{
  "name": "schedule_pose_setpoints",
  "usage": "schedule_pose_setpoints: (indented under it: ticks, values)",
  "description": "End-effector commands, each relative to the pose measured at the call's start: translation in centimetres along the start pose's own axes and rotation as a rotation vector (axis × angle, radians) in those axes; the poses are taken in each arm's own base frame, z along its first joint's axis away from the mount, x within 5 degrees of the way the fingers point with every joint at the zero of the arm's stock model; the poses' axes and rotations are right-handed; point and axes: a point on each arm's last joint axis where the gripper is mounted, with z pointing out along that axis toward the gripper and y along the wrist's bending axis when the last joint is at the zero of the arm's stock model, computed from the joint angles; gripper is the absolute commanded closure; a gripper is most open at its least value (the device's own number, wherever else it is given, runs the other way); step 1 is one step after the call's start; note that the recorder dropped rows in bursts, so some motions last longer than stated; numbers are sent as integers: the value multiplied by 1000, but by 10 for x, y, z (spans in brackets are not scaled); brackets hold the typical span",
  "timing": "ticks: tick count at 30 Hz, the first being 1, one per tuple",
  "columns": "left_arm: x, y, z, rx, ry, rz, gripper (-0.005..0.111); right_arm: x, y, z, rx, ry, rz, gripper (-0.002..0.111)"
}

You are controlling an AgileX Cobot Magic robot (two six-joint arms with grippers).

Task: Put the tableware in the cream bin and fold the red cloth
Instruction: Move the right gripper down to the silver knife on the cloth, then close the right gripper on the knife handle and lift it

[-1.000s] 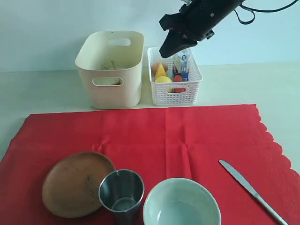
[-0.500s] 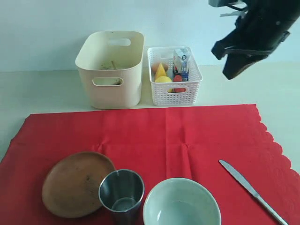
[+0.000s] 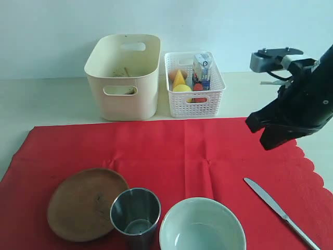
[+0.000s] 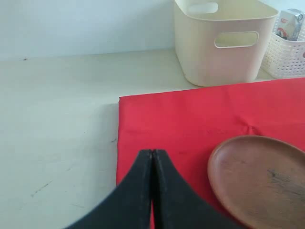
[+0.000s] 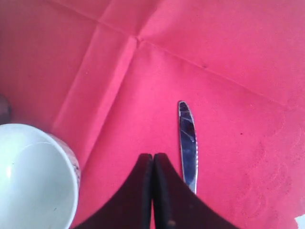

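The red cloth [image 3: 171, 156] lies flat across the table. On its near part stand a brown wooden plate [image 3: 86, 203], a steel cup [image 3: 135, 211] and a pale bowl [image 3: 202, 226]. A silver knife [image 3: 278, 211] lies at the right. The cream bin [image 3: 125, 75] stands behind the cloth, with something small showing inside. My right gripper [image 3: 270, 140] hangs shut and empty above the cloth's right side, with the knife [image 5: 187, 143] well below its tips [image 5: 153, 156]. My left gripper [image 4: 152, 152] is shut and empty short of the cloth's left part, facing forward.
A white lattice basket [image 3: 193, 86] with food items and a small milk carton [image 3: 201, 70] stands to the right of the bin. Bare pale table [image 3: 47, 99] lies left of and behind the cloth. The cloth's right edge is scalloped.
My right arm has swung from above the lattice basket out to the right and down, and now hangs over the cloth's right side. Nothing else has moved.
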Motion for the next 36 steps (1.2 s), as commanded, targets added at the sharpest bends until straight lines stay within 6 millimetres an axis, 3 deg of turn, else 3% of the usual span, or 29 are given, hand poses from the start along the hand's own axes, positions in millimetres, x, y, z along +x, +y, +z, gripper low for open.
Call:
schedule_pose_setpoints:
  ticks: [1,6,12,18,29,36]
  values:
    - [0,0,0,-3,-7,-4,107,0,-12,16,81,69,-98,108]
    - [0,0,0,-3,-7,-4,107,8,-21,36,104,243,-160,104]
    - [0,0,0,-3,-7,-4,107,22,-29,63,104,408,-159,79]
    - [0,0,0,-3,-7,-4,107,22,-30,60,148,365,-54,77]
    - [0,0,0,-3,-7,-4,107,49,-31,79,152,354,-22,76]
    - [0,0,0,-3,-7,-4,107,55,-32,83,145,364,-67,61]
